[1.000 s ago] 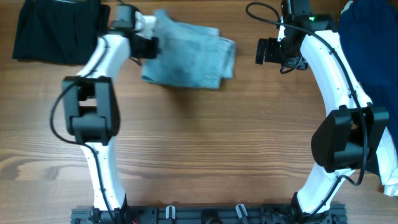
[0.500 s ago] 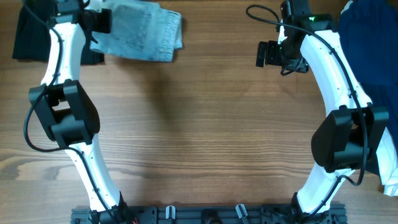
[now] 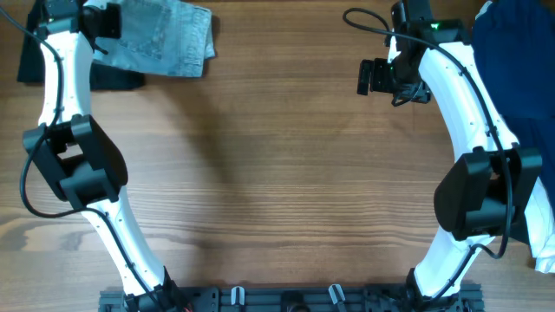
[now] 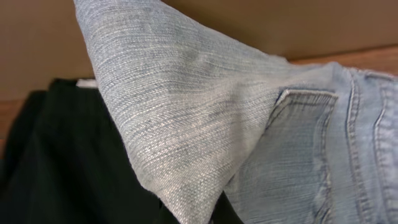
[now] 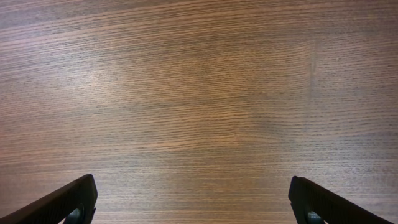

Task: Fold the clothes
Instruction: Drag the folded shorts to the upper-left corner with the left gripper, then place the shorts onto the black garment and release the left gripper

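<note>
Left wrist cam: fingertips are buried under denim. The shorts (image 4: 186, 124) bunch up to a peak right where the left gripper (image 3: 102, 19) pinches them, so it's clamped on the cloth. Pocket stitching shows on the right, with the black garment (image 4: 56, 162) underneath on the left. Overhead, the shorts sit at the far left end of the table (image 3: 277, 173), overlapping that black garment. Other side, the right gripper (image 5: 193, 205) has its fingers (image 5: 74, 199) spread wide, hovering over wood, navy garment (image 3: 520, 61) beside its arm.

denim shorts (image 3: 165, 36): 1 | black garment (image 4: 56, 155): 1 | navy garment (image 3: 520, 61): 1 | wooden table (image 3: 286, 173): 1 | arms (image 3: 56, 78) (image 3: 468, 95): 2
</note>
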